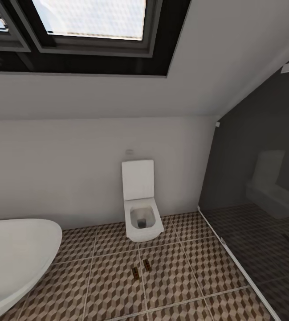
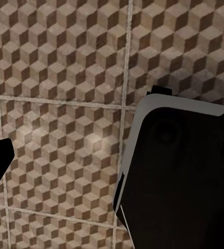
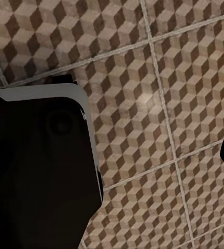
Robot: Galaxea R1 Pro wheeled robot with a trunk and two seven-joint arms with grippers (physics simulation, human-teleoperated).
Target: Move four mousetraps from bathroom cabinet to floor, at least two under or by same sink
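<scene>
Room: you are looking at a bathroom with a sloped white ceiling, a dark-framed roof window [image 1: 88,20] up high and a plain white wall.
Bathroom floor [image 1: 108,285]: big tiles with a brown and cream cube print. Both wrist views look down at it, so your arms seem to hang low while you roll.
Shower enclosure [image 1: 260,214]: dark glass on your right side. It mirrors the toilet faintly.
Bathtub [image 1: 15,258]: its white curved end sits at your left, near the tiles you need.
Toilet [image 1: 140,203]: white, lid up, against the far wall.
Mousetraps [image 1: 141,269]: two small brown boards lie flat on the floor just in front of the toilet, side by side and near each other. They look set down there already. I see no sink near them, so I think the sink rule is not met yet.
Cabinet: you will need to turn to find it for the other two.
Left gripper: only dark bits at the edges, so I cannot tell if it is wide or narrow.
Right gripper: same, I cannot tell.
</scene>
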